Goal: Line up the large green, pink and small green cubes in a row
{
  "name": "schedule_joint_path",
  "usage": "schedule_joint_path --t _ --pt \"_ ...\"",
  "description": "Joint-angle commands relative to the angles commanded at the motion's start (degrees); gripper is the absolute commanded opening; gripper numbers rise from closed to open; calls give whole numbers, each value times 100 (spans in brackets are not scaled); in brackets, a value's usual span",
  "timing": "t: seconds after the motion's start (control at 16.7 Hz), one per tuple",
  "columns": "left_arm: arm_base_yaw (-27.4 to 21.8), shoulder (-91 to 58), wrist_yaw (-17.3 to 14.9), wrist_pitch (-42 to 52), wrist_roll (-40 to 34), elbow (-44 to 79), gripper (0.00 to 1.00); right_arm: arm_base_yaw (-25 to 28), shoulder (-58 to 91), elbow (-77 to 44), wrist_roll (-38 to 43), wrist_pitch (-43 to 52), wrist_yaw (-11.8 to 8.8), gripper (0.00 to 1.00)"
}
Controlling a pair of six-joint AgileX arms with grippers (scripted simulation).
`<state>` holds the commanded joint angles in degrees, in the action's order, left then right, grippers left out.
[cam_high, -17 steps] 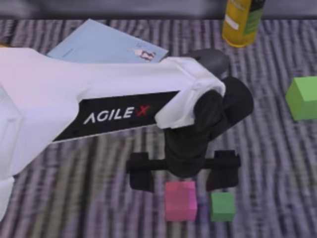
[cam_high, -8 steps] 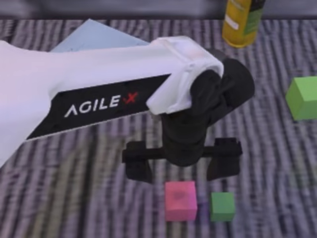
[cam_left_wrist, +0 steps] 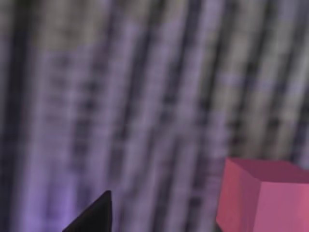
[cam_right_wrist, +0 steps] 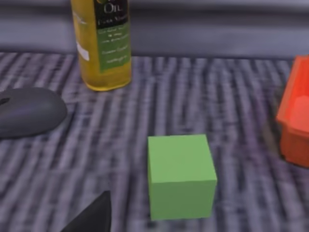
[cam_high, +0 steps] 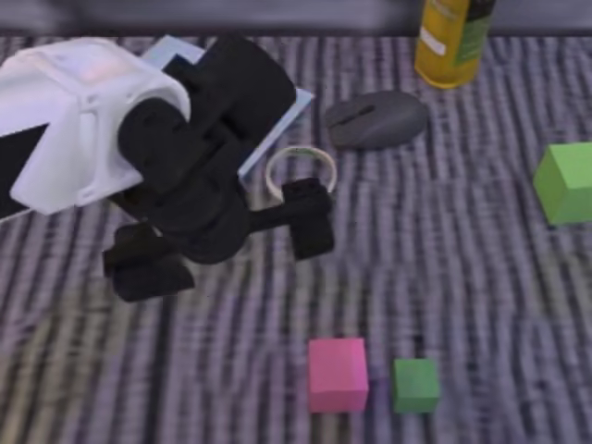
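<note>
The pink cube rests near the table's front edge. The small green cube sits just to its right with a narrow gap between them. The large green cube stands alone at the far right. My left gripper hangs open and empty over the left middle of the table, well back and left of the pink cube. In the right wrist view the large green cube lies just ahead of my right gripper, which is open; one dark fingertip shows. The right arm is outside the top view.
A dark computer mouse and a yellow oil bottle sit at the back. A light blue card and a pale ring lie partly under my left arm. An orange-red container stands beside the large green cube.
My left arm has pulled up and to the left, away from the pink cube, with its gripper still open. All three cubes stayed put.
</note>
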<state>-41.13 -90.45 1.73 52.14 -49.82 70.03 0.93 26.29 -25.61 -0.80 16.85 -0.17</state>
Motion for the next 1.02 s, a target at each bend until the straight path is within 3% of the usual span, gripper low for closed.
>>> schedule_joint_path --t 0.3,0.6,1.02 --pt "1286 2703 22 -1349 887 -2129 100 -1 3205 -2781 -100 1757 30 100" --pt "2561 5436 17 -2789 2275 -4380 100 18 6466 -5494 -210 3573 53 100" --pt "3822 8073 -104 -4504 4201 -6442 100 32 9702 -8492 -306 5472 56 100"
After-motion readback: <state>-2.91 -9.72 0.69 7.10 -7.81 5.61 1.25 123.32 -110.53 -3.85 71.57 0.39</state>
